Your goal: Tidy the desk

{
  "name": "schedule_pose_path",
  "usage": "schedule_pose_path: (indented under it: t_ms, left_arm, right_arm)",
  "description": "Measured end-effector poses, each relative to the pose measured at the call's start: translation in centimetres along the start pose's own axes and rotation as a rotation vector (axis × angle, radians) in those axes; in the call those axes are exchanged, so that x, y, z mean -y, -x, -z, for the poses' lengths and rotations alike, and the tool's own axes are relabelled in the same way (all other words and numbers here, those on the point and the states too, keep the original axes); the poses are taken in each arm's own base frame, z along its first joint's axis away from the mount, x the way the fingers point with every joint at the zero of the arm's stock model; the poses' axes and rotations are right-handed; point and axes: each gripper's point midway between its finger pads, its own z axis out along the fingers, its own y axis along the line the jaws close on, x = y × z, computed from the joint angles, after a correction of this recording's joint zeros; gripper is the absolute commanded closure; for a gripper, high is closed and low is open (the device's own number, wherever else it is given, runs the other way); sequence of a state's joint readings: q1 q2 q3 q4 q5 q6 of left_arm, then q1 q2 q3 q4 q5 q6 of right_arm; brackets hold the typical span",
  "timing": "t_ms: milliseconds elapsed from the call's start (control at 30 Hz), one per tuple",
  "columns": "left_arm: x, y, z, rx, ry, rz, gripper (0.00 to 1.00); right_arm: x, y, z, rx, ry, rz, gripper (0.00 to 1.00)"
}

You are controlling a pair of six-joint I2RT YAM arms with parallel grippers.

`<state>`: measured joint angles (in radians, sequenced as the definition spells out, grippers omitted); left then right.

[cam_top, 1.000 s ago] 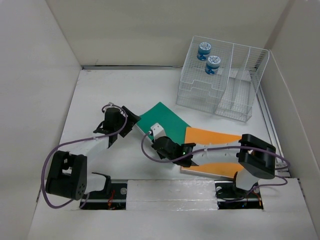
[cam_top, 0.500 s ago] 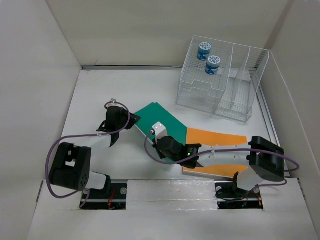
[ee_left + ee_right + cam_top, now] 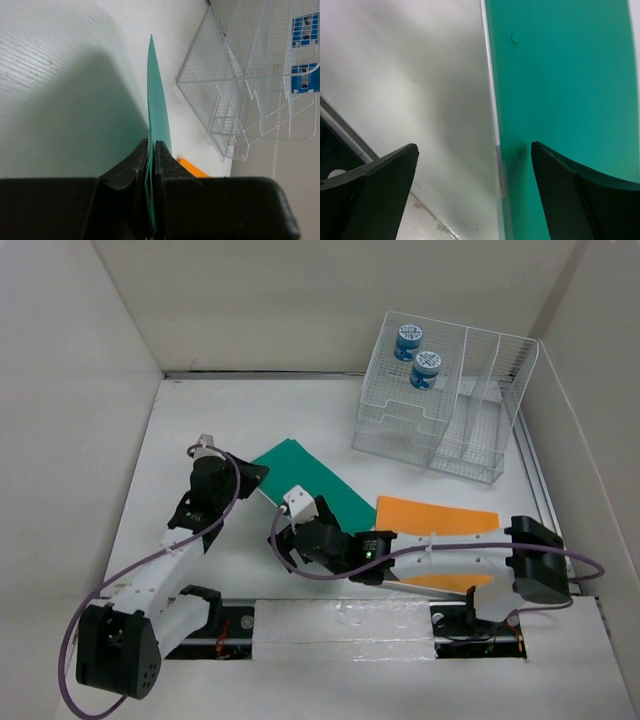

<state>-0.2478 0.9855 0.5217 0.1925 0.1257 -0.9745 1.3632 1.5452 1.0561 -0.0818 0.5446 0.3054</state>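
Note:
The desk is a white tabletop. A green sheet is held up slanted over its middle, and my left gripper is shut on the sheet's left corner. In the left wrist view the green sheet runs edge-on out of the closed left gripper. My right gripper stands open just in front of the sheet's near edge. In the right wrist view the sheet fills the right half, its edge between the spread fingers of the right gripper, untouched by them. An orange sheet lies flat to the right.
A clear wire-mesh rack stands at the back right with two blue-lidded jars in it. The right arm stretches low across the orange sheet. Beige walls close in the desk on three sides.
My left gripper shut on the green sheet's corner and lifted it. My right gripper opened, came off the sheet and shifted left.

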Motion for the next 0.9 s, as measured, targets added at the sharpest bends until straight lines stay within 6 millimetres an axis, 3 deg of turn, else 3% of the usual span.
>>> schedule_pose_path:
  t_ms: [67, 200, 333, 467, 500, 533, 567, 633, 667, 700, 733, 767, 833, 900]
  left_arm:
    - [0.5, 0.3, 0.6, 0.001, 0.002, 0.0, 1.0]
    - [0.8, 0.1, 1.7, -0.009, 0.002, 0.003, 1.0]
    - [0.3, -0.5, 2.5, -0.036, 0.018, 0.005, 1.0]
    - [-0.2, -0.9, 3.4, -0.05, 0.041, -0.004, 1.0]
    - [-0.3, -0.8, 3.6, -0.047, 0.042, -0.009, 1.0]
    - [-0.1, -0.8, 3.8, -0.045, 0.034, -0.005, 1.0]
    - [0.7, -0.7, 4.0, -0.046, 0.004, -0.008, 1.0]
    - [1.5, -0.8, 4.5, -0.052, -0.029, -0.041, 0.99]
    - [1.3, -0.8, 4.7, -0.05, -0.019, -0.048, 0.78]
    - [1.1, -0.7, 4.7, -0.047, -0.014, -0.04, 0.77]
    - [1.3, -0.6, 4.8, -0.045, -0.02, -0.039, 0.57]
    - [1.6, -0.6, 4.9, -0.05, -0.027, -0.046, 0.46]
    - [2.2, -0.6, 5.5, -0.056, -0.039, -0.047, 0.29]
    - [3.6, 0.1, 6.4, -0.039, -0.068, -0.06, 0.25]
  right_arm:
    - [-0.2, 1.3, 0.0, 0.017, -0.021, 0.014, 0.0]
    - [-0.4, 3.3, -2.0, 0.047, -0.105, 0.055, 0.0]
    - [0.4, 2.1, -4.8, 0.019, -0.206, 0.134, 0.06]
    - [2.0, 1.0, -6.3, -0.011, -0.273, 0.179, 0.34]
    - [2.3, 1.1, -6.5, -0.011, -0.284, 0.18, 0.56]
    - [2.5, 1.2, -6.7, -0.017, -0.278, 0.187, 0.67]
    - [2.2, 1.1, -6.8, -0.029, -0.251, 0.218, 0.86]
    - [1.9, 1.2, -6.6, -0.024, -0.253, 0.233, 1.0]
    - [2.2, 1.7, -6.3, -0.012, -0.268, 0.227, 1.0]
    - [2.3, 1.8, -6.3, -0.01, -0.269, 0.226, 1.0]
    - [2.5, 2.0, -6.1, -0.007, -0.268, 0.221, 1.0]
    - [2.6, 2.1, -5.9, -0.005, -0.266, 0.217, 1.0]
    - [3.1, 2.5, -5.1, 0.007, -0.269, 0.199, 1.0]
    - [4.0, 3.6, -3.6, 0.029, -0.265, 0.182, 1.0]
